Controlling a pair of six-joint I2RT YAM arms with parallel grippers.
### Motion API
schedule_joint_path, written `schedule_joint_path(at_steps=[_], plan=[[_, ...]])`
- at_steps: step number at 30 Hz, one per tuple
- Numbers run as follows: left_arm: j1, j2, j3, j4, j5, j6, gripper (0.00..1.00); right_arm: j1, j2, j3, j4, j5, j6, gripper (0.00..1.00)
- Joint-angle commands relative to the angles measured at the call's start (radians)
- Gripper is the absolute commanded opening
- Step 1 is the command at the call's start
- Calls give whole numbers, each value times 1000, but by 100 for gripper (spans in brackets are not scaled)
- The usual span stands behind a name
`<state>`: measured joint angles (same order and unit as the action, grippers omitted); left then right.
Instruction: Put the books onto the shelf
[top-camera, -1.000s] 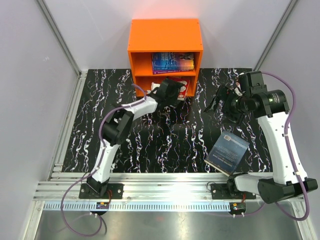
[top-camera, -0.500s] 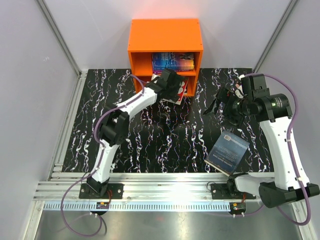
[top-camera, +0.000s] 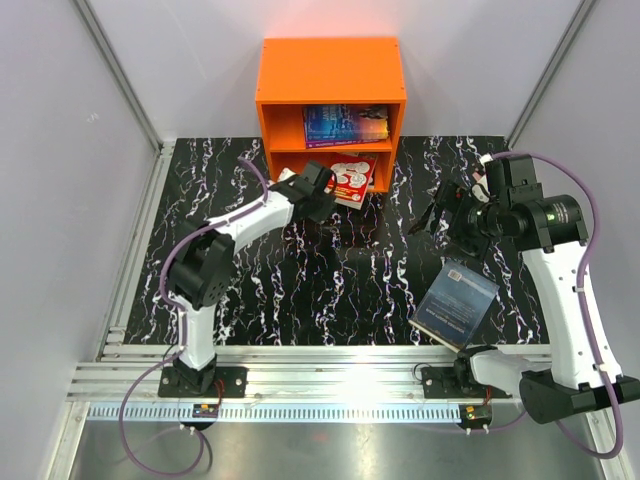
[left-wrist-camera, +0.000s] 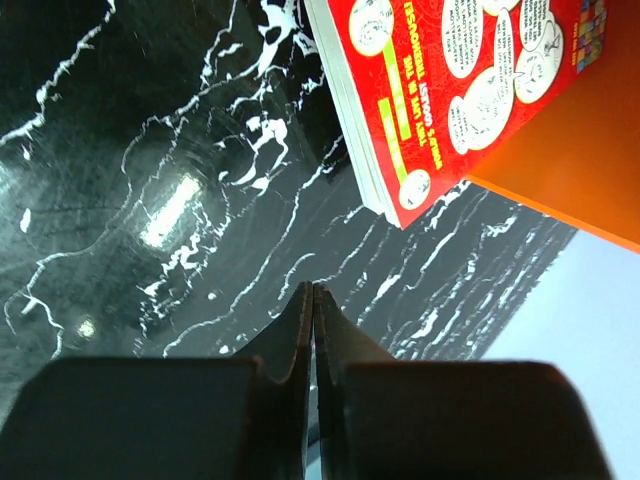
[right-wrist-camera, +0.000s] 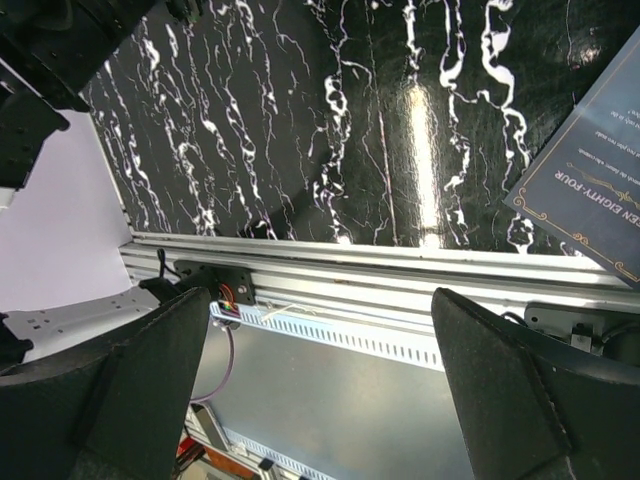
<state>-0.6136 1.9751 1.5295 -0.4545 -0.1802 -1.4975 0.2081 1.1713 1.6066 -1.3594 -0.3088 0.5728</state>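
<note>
At the far edge of the black marbled surface (top-camera: 300, 290), the orange shelf (top-camera: 331, 75) is holding blue books (top-camera: 345, 124) above, and a red book (top-camera: 350, 178) is jutting out from below. A dark blue-grey book (top-camera: 457, 303) is lying near the right edge. Beside the red book, the left claw (left-wrist-camera: 312, 292) is hovering clenched and empty, while the right claw (top-camera: 440, 215) is gaping, released.

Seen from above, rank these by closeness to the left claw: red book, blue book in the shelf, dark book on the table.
1. Red book, sticking out of the shelf's lower compartment, right beside the left gripper.
2. Blue book, upper compartment.
3. Dark book, on the table, far right.
</note>
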Motion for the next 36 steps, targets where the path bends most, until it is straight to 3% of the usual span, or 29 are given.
schedule_joint_path(at_steps=[1, 18, 24, 30, 36], plan=[[5, 27, 56, 7, -51, 66, 0, -7, -7, -19, -44, -29, -2, 100], [2, 324, 392, -162, -159, 17, 0, -7, 13, -20, -75, 51, -7, 100], [-20, 340, 372, 11, -251, -49, 0, -13, 36, -36, -69, 57, -19, 100], [-21, 508, 607, 17, -229, -84, 0, -18, 60, -39, -69, 62, -40, 100], [-26, 553, 664, 68, -269, -125, 0, -22, 79, -45, -69, 59, -56, 100]])
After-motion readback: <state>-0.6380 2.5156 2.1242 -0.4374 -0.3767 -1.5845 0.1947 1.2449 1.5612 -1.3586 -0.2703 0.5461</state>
